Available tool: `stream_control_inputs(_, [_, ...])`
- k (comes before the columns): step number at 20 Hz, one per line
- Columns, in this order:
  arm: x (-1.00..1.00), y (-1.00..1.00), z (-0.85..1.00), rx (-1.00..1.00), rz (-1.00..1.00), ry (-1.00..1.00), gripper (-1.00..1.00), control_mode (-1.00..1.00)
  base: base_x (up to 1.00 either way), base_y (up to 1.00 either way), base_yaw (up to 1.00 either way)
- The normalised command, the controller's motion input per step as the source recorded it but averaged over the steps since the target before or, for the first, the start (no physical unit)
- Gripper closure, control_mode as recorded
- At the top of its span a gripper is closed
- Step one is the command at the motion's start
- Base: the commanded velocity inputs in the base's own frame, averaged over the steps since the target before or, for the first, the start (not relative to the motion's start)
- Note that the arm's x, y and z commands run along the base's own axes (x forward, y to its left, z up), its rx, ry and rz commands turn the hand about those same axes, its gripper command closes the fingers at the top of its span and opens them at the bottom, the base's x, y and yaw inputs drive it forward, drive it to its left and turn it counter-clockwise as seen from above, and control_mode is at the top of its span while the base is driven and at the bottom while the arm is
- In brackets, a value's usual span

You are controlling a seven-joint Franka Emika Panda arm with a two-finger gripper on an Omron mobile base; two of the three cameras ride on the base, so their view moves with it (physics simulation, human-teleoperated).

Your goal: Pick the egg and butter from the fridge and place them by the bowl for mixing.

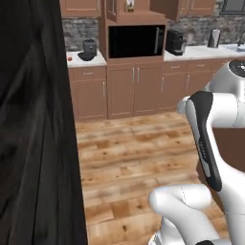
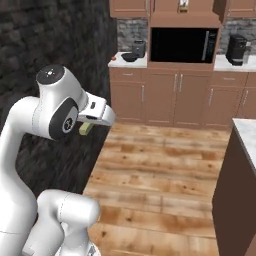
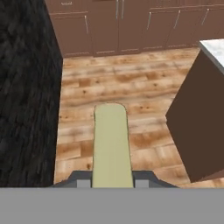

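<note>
While clamped in the gripper, butter sticks straight out ahead of the jaws, long axis running along the gripper's own line, over the wood floor. Table ahead and to the right; bowl on the far-left counter. No readable writing anywhere.

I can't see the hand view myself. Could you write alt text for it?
A pale yellow-green butter stick sticks straight out from between the gripper tips, held above a wooden floor. A dark wall rises on the left, a brown island with a white top stands on the right, and brown cabinets line the far side.
</note>
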Motion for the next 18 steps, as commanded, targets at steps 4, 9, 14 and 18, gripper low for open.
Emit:
stream_control_inputs(4, [0.0, 0.0, 0.0, 0.0, 0.0, 0.0, 1.0, 1.0, 0.87, 0.35, 0.01])
stream_control_inputs(9, [0.0, 0.0, 0.0, 0.0, 0.0, 0.0, 1.0, 1.0, 0.89, 0.2, 0.0])
stream_control_inputs(14, [0.0, 0.0, 0.0, 0.0, 0.0, 0.0, 1.0, 1.0, 0.9, 0.18, 0.0])
stream_control_inputs(18, [0.0, 0.0, 0.0, 0.0, 0.0, 0.0, 1.0, 1.0, 0.89, 0.16, 0.02])
